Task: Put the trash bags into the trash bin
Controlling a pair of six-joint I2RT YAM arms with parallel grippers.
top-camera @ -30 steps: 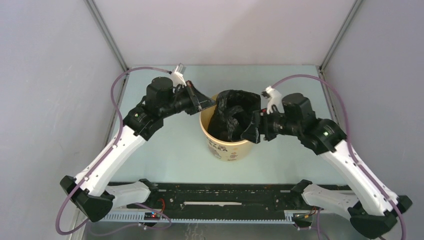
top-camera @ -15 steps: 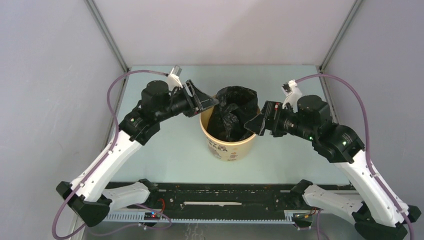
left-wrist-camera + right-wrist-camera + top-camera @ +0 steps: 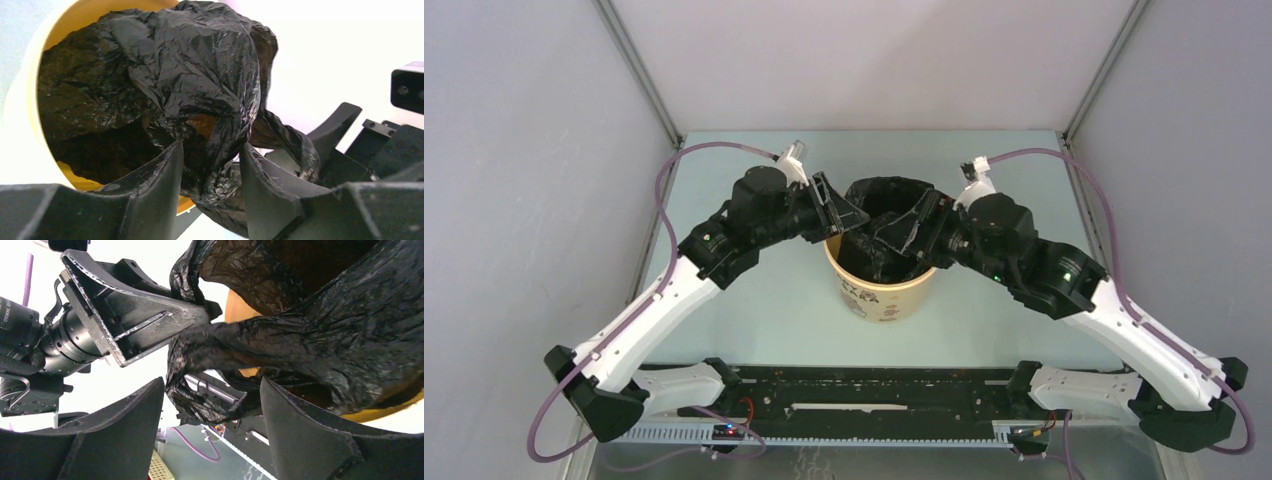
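Note:
The pale yellow trash bin (image 3: 886,296) stands mid-table with the crinkled black trash bag (image 3: 886,206) bulging out of its top. My left gripper (image 3: 854,217) is at the bin's left rim. In the left wrist view it (image 3: 210,152) stands open, its fingers partly apart, and a fold of the bag (image 3: 200,65) hangs between them over the bin's rim (image 3: 27,95). My right gripper (image 3: 906,228) reaches into the bin's mouth from the right. It (image 3: 211,386) is wide open, and a twisted strand of bag (image 3: 325,330) runs just above its fingertips.
Grey enclosure walls stand close on the left, right and back. A black rail (image 3: 864,392) with both arm bases runs along the near edge. Purple cables (image 3: 664,180) loop from each wrist. The two grippers are very near each other above the bin.
My left gripper has stayed at the bin's left rim. My right gripper has swung from the bin's right side up and in over its mouth. The bag sits lower.

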